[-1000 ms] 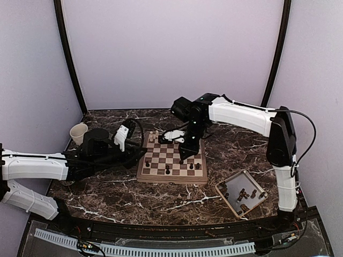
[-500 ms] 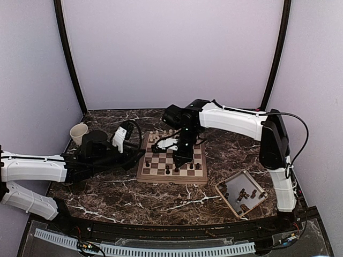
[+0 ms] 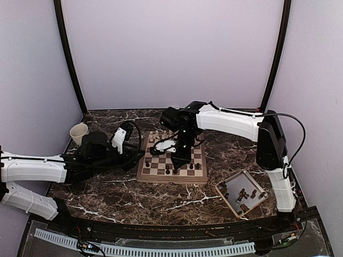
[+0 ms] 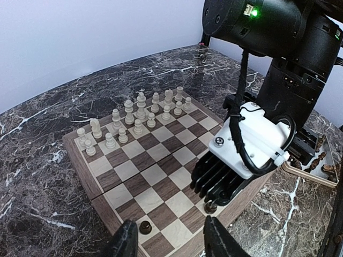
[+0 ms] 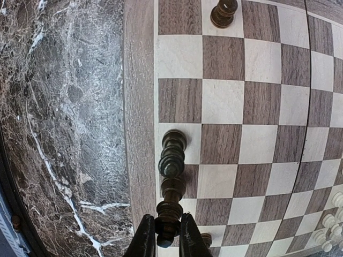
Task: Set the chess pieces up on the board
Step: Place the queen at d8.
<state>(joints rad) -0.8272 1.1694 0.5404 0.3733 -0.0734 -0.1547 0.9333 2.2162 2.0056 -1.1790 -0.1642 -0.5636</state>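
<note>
Overhead, the right pincer (image 3: 181,160) hides its dark chessman (image 5: 169,211), and the tray's (image 3: 230,178) pieces (image 3: 242,194) are too small to identify.

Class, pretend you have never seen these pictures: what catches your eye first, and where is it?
The chessboard mid-table, cream pieces lined along its far edge. Above the near rim, the right hand pinches a dark chess piece; a tray of more sits near right.

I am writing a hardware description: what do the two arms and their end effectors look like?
The left arm and right arm have white shells with black joints. A black cable loops along the right arm. Its black wrist carries a green light and a white block. The left end effector and right end effector each have two dark fingers.
</note>
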